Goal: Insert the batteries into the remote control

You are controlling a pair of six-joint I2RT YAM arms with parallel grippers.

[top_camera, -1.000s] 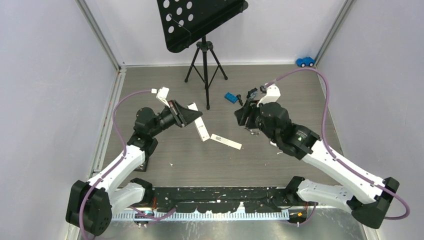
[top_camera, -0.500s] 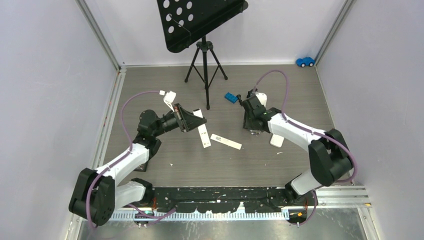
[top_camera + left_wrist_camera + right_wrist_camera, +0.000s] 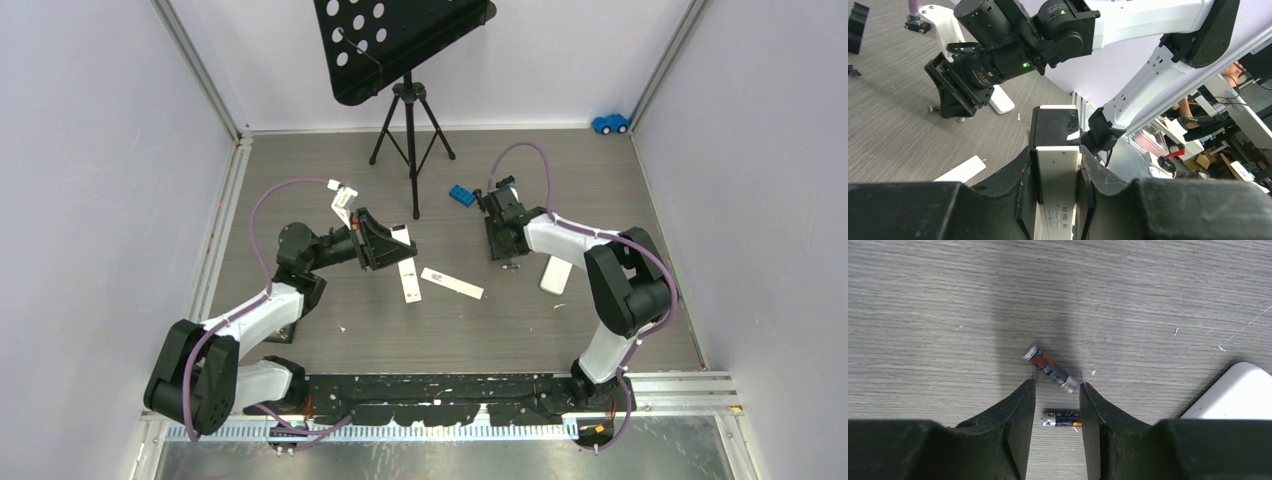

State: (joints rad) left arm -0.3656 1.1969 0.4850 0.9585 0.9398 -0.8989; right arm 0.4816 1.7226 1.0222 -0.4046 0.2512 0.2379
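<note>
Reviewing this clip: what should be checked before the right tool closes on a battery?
1. Remote clamped in left tool: ok.
2. Its compartment uncovered: ok.
3. Right tool open: ok.
4. Dark battery inside the gap: ok, but it lies across the gap with one end hidden, so the grip may land end to end.
5. Orange battery out of the grip: cannot tell; its near end sits close to the tool.
6. Polarity marks readable: cannot tell.
</note>
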